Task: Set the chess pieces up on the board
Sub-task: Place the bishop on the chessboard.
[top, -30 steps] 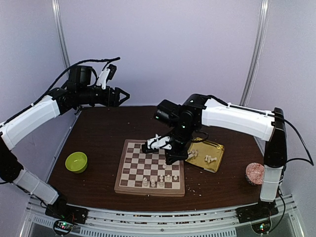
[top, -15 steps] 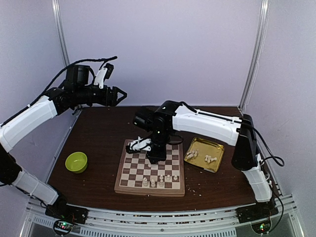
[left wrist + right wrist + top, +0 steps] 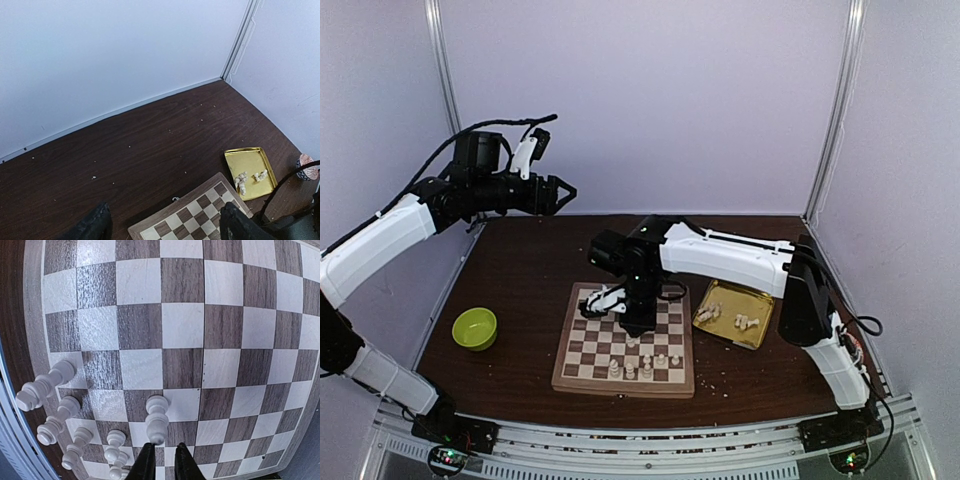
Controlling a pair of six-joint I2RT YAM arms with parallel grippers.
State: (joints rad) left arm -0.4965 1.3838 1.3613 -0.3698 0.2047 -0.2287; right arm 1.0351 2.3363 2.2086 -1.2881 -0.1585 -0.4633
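Standing on the board (image 3: 620, 387), one pawn (image 3: 156, 419) sits right at the right gripper (image 3: 162, 449) tips, fingers barely parted; can't tell if they pinch it. A handful of pieces (image 3: 647, 365) line the near rows. More lie in the tray (image 3: 730, 298), right. Plenty left! Left gripper (image 3: 565, 192) hangs wide, empty, far left.

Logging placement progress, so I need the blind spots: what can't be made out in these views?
- Right wrist view: whether the right gripper grips the pawn; the bottom edge cuts its fingers off.
- Top view: chess pieces on the board too small to name; right arm covers squares.
- Left wrist view: board cut by bottom edge; gold tray pieces too small.
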